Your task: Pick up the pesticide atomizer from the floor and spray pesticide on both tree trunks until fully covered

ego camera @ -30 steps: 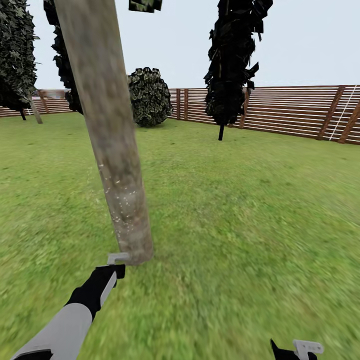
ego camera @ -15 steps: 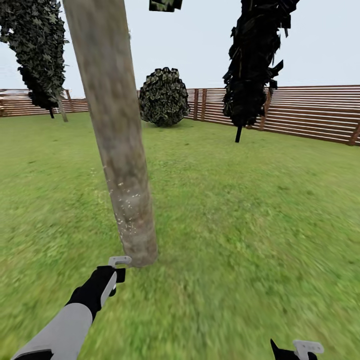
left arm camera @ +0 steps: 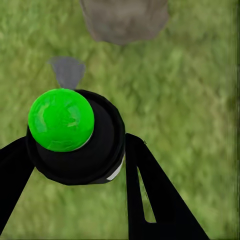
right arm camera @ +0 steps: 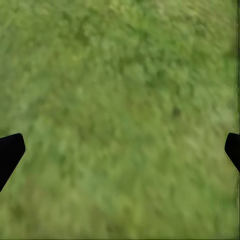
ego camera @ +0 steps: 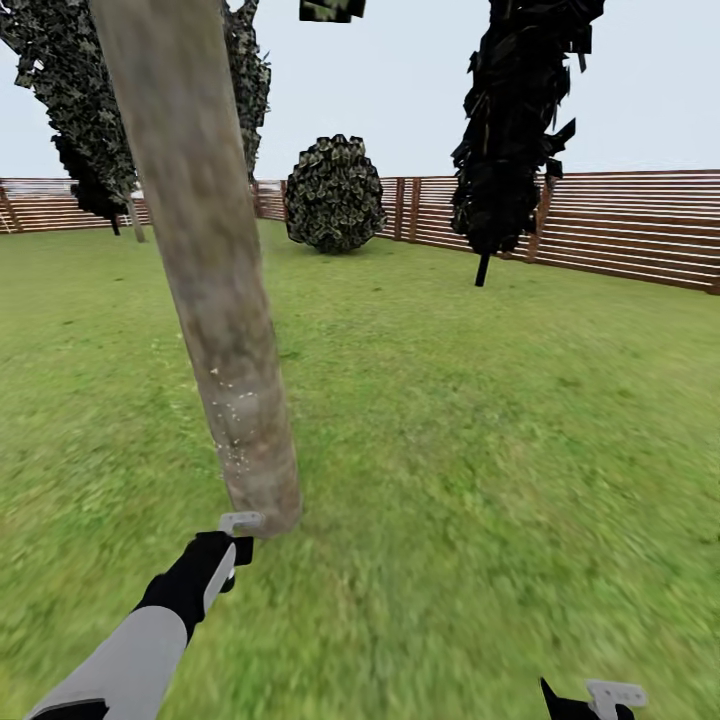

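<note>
Head view: the left gripper (ego camera: pixel 232 535) points at the foot of the tree trunk (ego camera: pixel 215 300), specks of pesticide (ego camera: pixel 235 425) low down — sweep higher. Left wrist: fingers (left arm camera: pixel 150 195) clamp the atomizer (left arm camera: pixel 75 135). Right wrist: right gripper (right arm camera: pixel 120 150) spread wide, empty, over lawn (right arm camera: pixel 120 90).

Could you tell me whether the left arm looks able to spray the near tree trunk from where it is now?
Probably yes: the left gripper holds the pesticide atomizer right beside the tree trunk, with only grass between them.

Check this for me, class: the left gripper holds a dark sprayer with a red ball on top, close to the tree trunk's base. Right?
Not quite. In the left wrist view the ball on the sprayer is bright green, not red. The left gripper does hold it near the trunk base.
</note>
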You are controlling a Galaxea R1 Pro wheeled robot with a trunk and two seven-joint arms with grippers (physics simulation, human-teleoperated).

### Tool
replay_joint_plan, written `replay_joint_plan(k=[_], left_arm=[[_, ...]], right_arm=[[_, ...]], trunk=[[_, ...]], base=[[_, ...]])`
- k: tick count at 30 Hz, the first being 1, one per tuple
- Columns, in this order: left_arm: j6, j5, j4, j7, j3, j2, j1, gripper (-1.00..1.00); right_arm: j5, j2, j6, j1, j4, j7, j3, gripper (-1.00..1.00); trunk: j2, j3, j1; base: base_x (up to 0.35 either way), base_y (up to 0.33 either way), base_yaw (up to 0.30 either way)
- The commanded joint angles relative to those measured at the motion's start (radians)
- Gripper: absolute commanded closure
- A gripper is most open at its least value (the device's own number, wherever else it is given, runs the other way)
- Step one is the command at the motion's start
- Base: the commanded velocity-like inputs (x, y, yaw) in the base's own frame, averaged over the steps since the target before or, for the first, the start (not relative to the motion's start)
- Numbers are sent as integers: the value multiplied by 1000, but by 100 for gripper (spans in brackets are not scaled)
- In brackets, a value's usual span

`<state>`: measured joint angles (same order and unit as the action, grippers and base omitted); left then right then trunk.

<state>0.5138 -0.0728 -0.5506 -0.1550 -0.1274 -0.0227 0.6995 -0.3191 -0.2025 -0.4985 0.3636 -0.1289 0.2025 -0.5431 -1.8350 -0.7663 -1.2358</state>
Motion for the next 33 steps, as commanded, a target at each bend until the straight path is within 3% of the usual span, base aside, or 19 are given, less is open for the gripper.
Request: replay_joint_plan(k=[1, 17, 33], left_arm=[[0, -1, 0, 0, 0, 0, 0, 100], [0, -2, 0, -3, 0, 1, 0, 100], [0, -4, 0, -4, 0, 1, 0, 100]], right_arm=[[0, 0, 0, 0, 0, 0, 0, -100], [-1, 0, 0, 0, 0, 0, 0, -100], [-1, 0, 0, 0, 1, 0, 0, -100]], trunk=[[0, 0, 0], [0, 0, 0], [0, 0, 0]], base=[[0, -273, 27], [0, -273, 258], [0, -273, 45]])
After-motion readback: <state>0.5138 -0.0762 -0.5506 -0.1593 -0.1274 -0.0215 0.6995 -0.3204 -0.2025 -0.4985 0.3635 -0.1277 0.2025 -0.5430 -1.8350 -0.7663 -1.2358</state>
